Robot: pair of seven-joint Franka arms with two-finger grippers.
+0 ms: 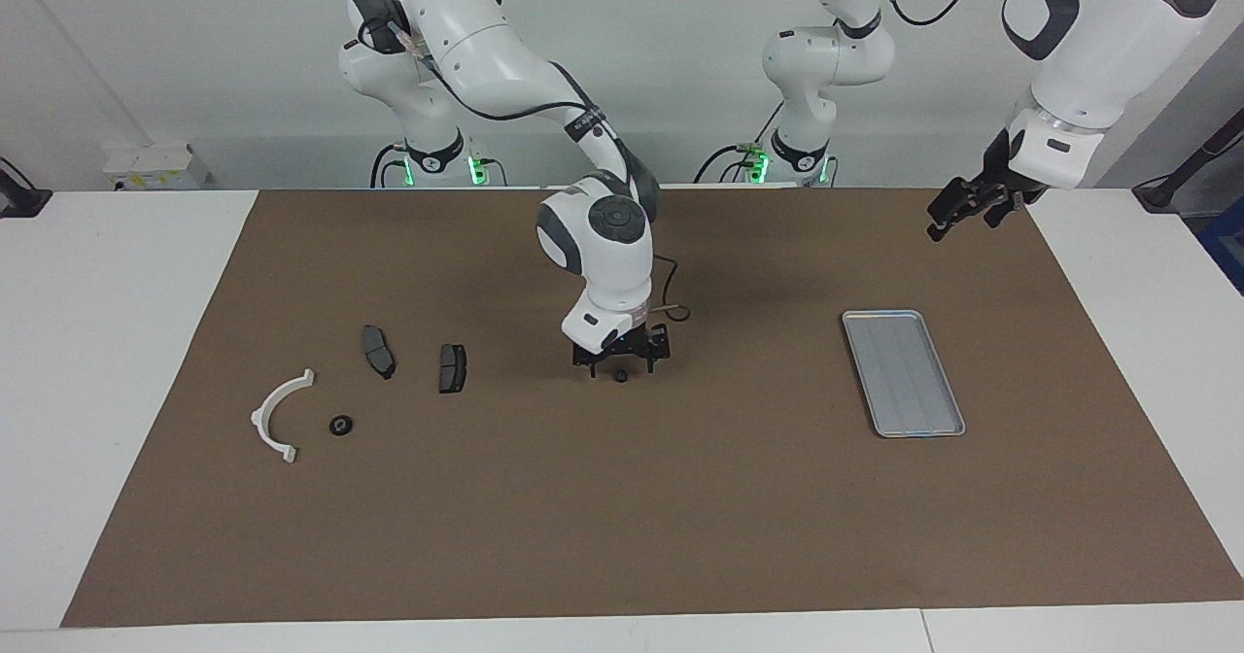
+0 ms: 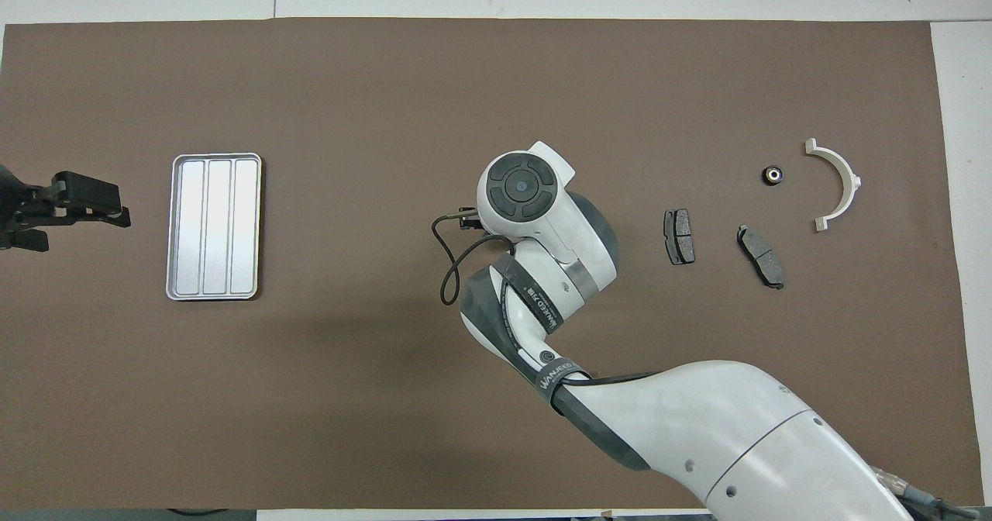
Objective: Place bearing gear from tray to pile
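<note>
A small black bearing gear (image 1: 620, 376) lies on the brown mat mid-table, outside the tray. My right gripper (image 1: 619, 364) is low over it, open, with a fingertip on either side of the gear. In the overhead view the right arm's wrist (image 2: 521, 188) hides both the gear and the fingers. The silver ribbed tray (image 1: 904, 373) (image 2: 215, 226) lies toward the left arm's end and holds nothing. The pile is a white half-ring bracket (image 1: 277, 415) (image 2: 838, 184) and two dark brake pads (image 1: 378, 351) (image 1: 452, 367). My left gripper (image 1: 957, 211) (image 2: 74, 207) waits open above the mat's edge beside the tray.
A second black bearing gear (image 1: 339, 426) (image 2: 772, 174) lies on the mat next to the bracket. The brake pads (image 2: 679, 236) (image 2: 761, 256) lie between the right gripper and the bracket. A black cable (image 2: 453, 261) loops off the right wrist.
</note>
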